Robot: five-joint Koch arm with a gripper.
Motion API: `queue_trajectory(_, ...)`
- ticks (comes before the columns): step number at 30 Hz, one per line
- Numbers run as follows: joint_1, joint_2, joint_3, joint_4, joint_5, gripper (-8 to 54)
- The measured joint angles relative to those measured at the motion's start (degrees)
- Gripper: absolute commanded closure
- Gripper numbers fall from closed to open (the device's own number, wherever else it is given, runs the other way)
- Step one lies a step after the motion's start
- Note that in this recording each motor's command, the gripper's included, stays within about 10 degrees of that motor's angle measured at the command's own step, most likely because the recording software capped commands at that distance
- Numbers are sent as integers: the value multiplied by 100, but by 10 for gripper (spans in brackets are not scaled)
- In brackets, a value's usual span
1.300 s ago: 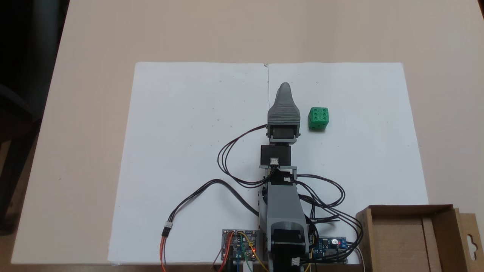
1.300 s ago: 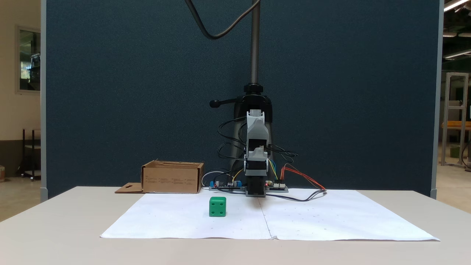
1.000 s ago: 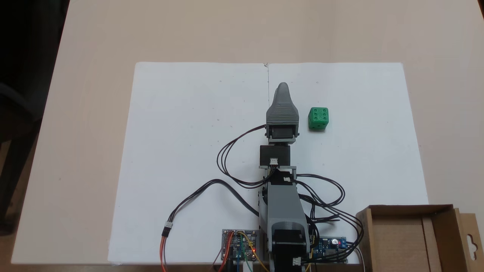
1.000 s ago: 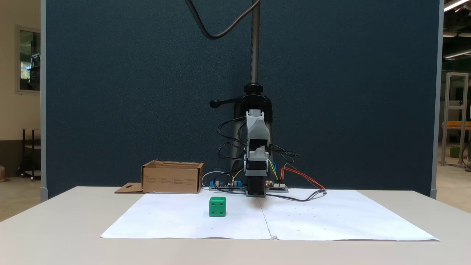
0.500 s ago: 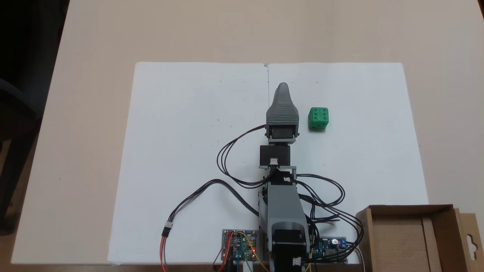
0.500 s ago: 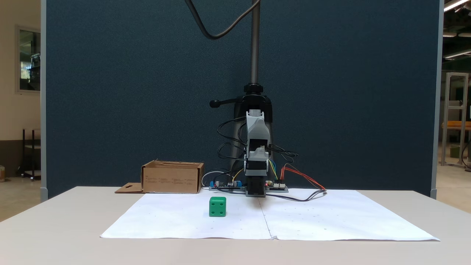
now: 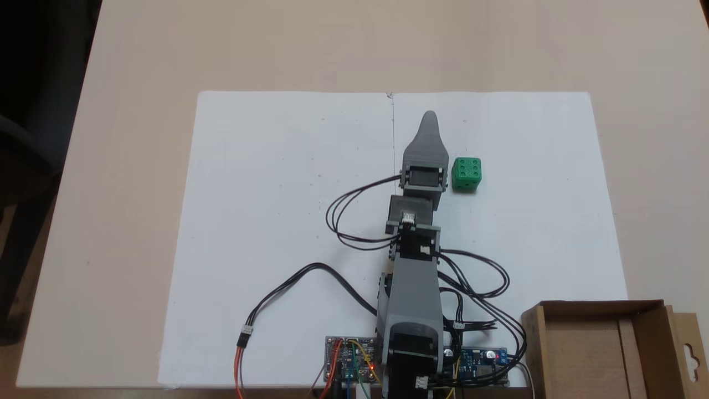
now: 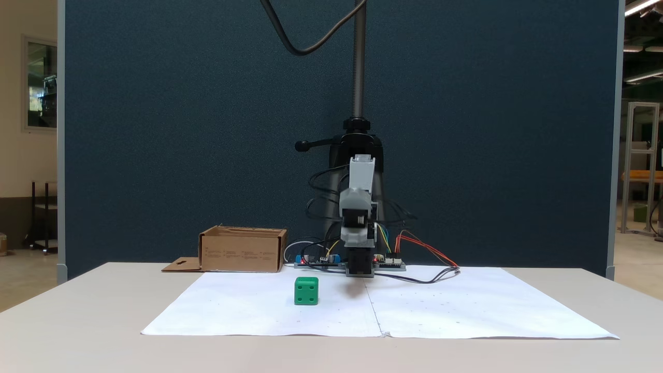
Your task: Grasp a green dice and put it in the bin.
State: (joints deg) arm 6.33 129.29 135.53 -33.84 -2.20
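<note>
A: What is the surface, reading from the left?

B: A beige table [image 7: 138,166] with two white paper sheets [image 7: 288,183] laid edge to edge across its middle. In the side-on fixed view a dark blue partition panel [image 8: 181,129] stands behind the table, with a lit room past its right edge.

A: And the arm?

B: The grey plastic gripper [image 7: 429,117] points toward the top of the frame, just right of the paper seam. Its jaws lie one over the other, so I cannot tell whether they are spread or together.

A: The task's things?

B: The small bright green plastic dice [image 7: 466,174] sits on the right sheet, just beside the gripper body, not touching. The brown cardboard box [image 7: 648,310] sits at the lower right corner.
</note>
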Motion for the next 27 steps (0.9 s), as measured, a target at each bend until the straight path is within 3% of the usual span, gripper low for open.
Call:
queue_trajectory(17, -158, 0, -4966, 6979, 0, 24)
queue_trajectory(20, 9, -352, -6038, 8394, 0, 23)
queue_trajectory(27, 562, -1081, -6495, 10433, 0, 19)
